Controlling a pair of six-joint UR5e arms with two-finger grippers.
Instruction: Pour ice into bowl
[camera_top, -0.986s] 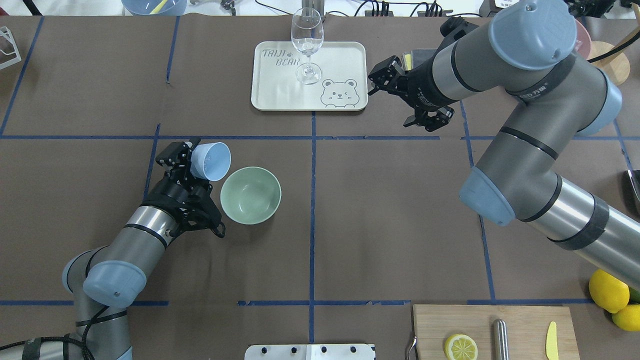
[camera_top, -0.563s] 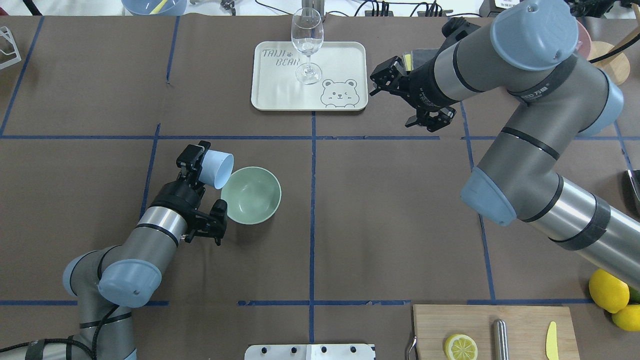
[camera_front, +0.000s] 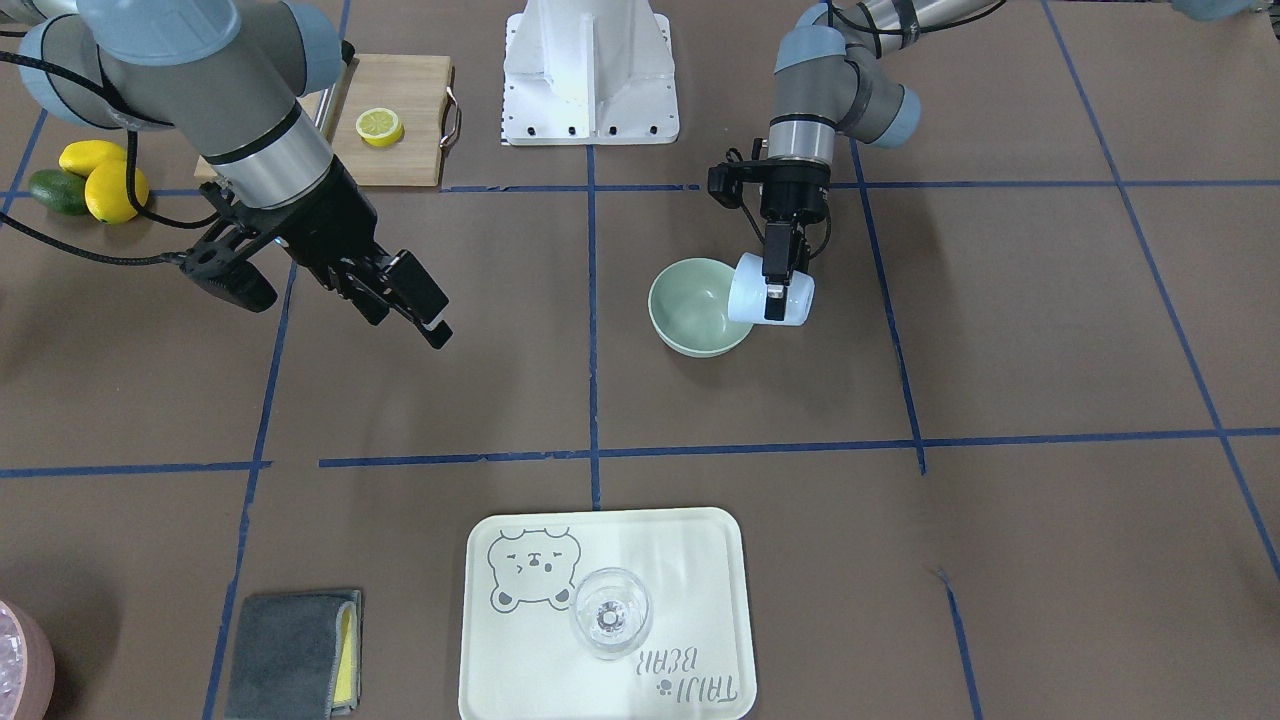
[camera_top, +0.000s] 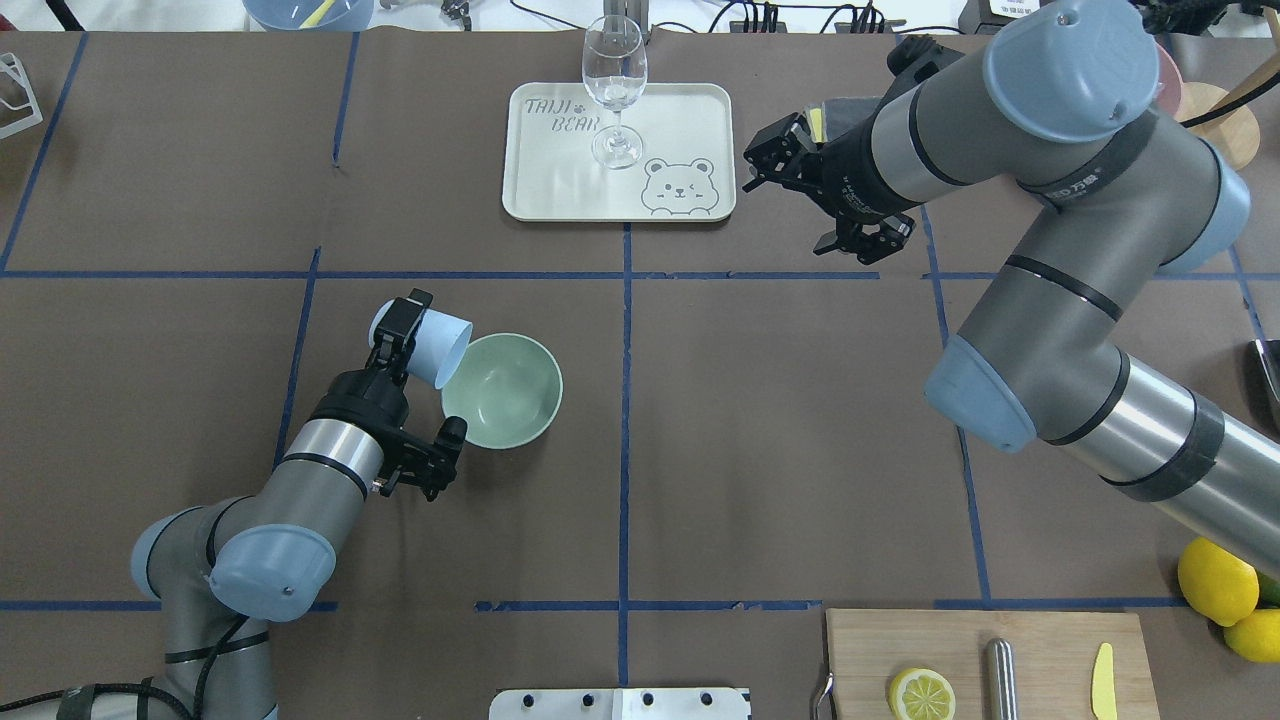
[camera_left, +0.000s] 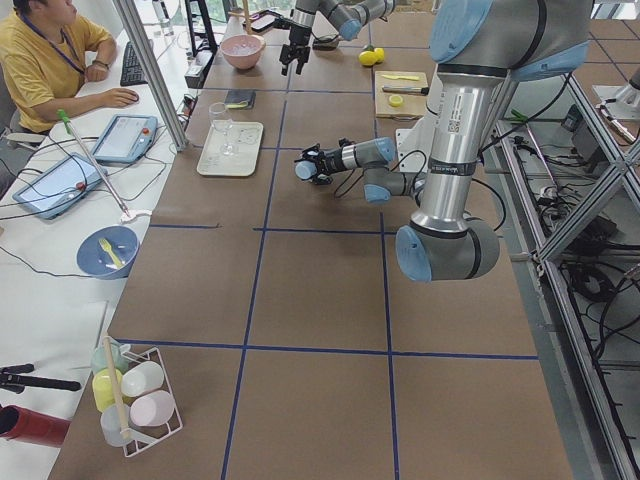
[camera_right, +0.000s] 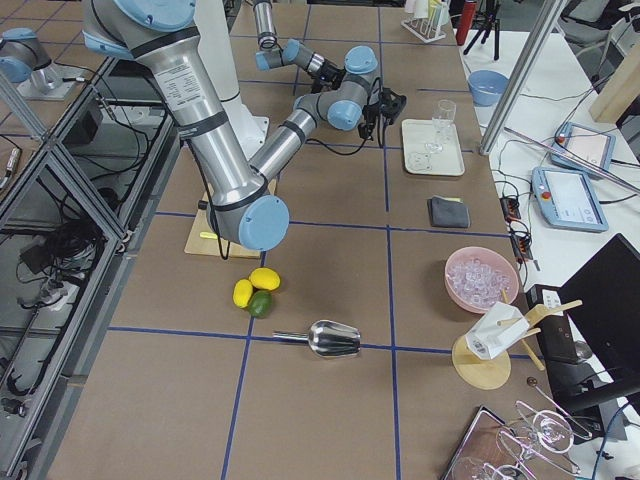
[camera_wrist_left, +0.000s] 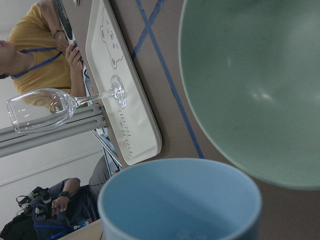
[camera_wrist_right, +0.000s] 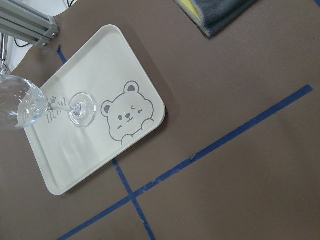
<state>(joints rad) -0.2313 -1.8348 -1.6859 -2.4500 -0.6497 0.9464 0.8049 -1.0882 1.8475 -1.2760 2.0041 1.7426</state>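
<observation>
The pale sage-green bowl (camera_top: 505, 392) stands on the brown table left of centre, and its inside looks bare (camera_wrist_left: 250, 75). My left gripper (camera_top: 400, 335) is shut on a pale blue cup (camera_top: 428, 345), which is tipped on its side with its mouth at the bowl's far-left rim (camera_front: 768, 290). In the left wrist view a faint glassy shape lies deep in the cup (camera_wrist_left: 180, 200); I cannot tell whether it is ice. My right gripper (camera_top: 757, 162) is open and empty, hanging above the table beside the tray's right edge (camera_front: 425, 315).
A cream tray (camera_top: 690, 110) at the far middle holds a clear wine glass (camera_top: 613, 80). A grey cloth (camera_front: 290, 640) lies beyond the right gripper. A pink container of ice cubes (camera_right: 482, 278) stands far right. A cutting board (camera_top: 1040, 640) with a lemon half (camera_top: 921, 693) lies at the near right.
My left gripper has swung the blue cup toward the bowl and tipped it further, so its mouth now faces the bowl's rim. The right arm has barely shifted.
</observation>
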